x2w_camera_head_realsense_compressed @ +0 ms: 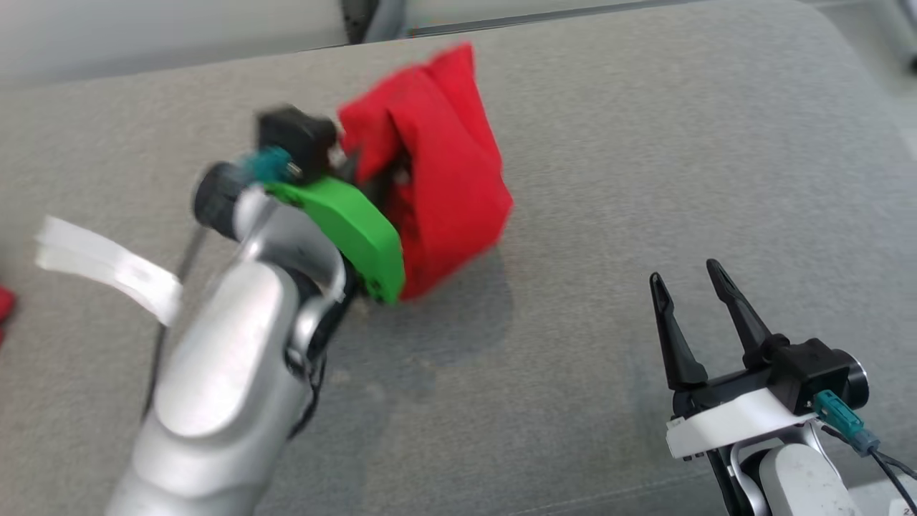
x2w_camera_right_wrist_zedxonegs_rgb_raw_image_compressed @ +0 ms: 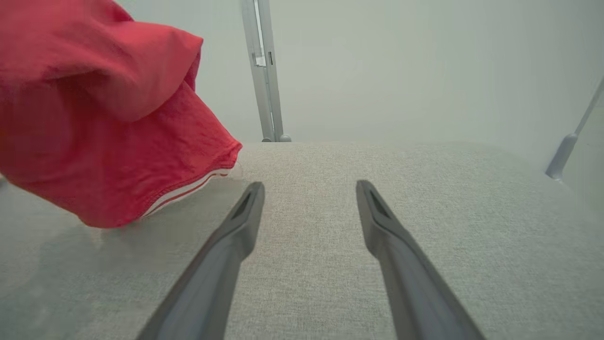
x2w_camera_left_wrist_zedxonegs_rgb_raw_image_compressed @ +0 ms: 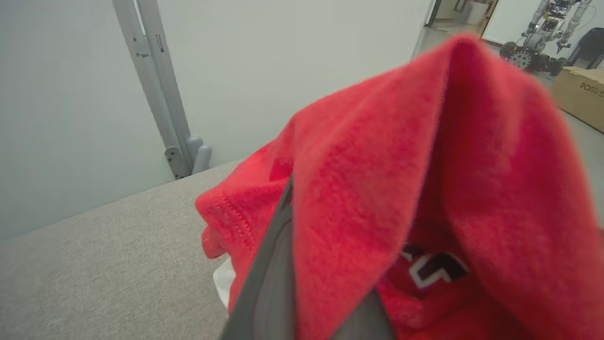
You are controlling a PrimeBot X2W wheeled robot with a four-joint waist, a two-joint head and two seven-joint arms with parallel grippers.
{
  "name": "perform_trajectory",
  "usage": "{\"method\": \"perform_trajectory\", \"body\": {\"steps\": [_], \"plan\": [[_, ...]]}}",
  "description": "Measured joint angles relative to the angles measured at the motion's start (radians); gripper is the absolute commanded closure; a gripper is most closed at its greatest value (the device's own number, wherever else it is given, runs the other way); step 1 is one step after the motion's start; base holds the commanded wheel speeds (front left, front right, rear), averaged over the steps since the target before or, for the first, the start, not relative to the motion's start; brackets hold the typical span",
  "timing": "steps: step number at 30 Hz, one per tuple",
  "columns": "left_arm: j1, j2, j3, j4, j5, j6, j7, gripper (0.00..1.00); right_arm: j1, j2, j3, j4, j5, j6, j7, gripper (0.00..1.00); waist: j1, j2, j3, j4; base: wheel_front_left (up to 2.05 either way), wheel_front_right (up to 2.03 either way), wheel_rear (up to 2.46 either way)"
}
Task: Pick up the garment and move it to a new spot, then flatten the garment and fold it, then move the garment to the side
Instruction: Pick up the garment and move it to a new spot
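The garment is a red bundle with a white-striped hem, lifted off the grey cushion near its middle back. My left gripper is shut on its upper folds, fingertips buried in the cloth. In the left wrist view the red garment drapes over my grey fingers. The right wrist view has the garment hanging at the upper left, its lowest corner close to the cushion. My right gripper is open and holds nothing, low at the right, and its open gap faces bare cushion.
A white strip hangs off my left arm, and a bit of red shows at the left edge. A grey metal post stands behind the cushion against a pale wall. Another robot and a cardboard box are far off.
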Motion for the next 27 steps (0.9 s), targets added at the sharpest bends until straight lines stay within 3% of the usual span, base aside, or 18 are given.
{"method": "perform_trajectory", "body": {"steps": [6,10,16,18,20,24,27], "plan": [[0.093,-0.048,-0.115,0.087,0.082,0.009,-0.077,1.00,0.019,0.007,-0.016,-0.003,0.002,0.000,0.000,0.00,0.0000,0.0000,-0.006,-0.103,0.00,0.00,0.00],[0.115,-0.070,-0.141,0.230,0.104,0.033,-0.158,1.00,0.027,0.015,-0.016,-0.001,0.009,0.000,0.000,0.00,0.0000,0.0000,-0.003,-0.159,0.00,0.00,0.00],[0.118,-0.099,-0.164,0.413,0.101,0.033,-0.272,1.00,0.031,0.022,-0.026,0.002,0.010,0.000,0.000,0.00,0.0000,0.0000,0.009,-0.204,0.00,0.00,0.00],[0.114,-0.104,-0.170,0.437,0.082,0.031,-0.303,0.57,0.036,0.023,-0.027,0.003,0.009,0.000,0.000,0.00,0.0000,0.0000,0.009,-0.201,0.00,0.00,0.00],[0.111,-0.105,-0.180,0.450,0.069,0.029,-0.319,0.00,0.036,0.023,-0.026,0.001,0.003,0.000,0.000,0.00,0.0000,0.0000,0.004,-0.196,0.00,0.00,0.00],[0.135,-0.106,-0.191,0.416,0.030,0.036,-0.338,0.00,0.040,0.007,-0.023,-0.009,-0.015,0.000,0.000,0.00,0.0000,0.0000,-0.021,-0.179,0.00,0.00,0.00],[0.204,-0.092,-0.188,0.312,0.030,0.070,-0.364,0.00,0.047,0.001,-0.020,-0.031,-0.024,0.000,0.000,0.00,0.0000,0.0000,-0.049,-0.166,0.00,0.00,0.00]]}}
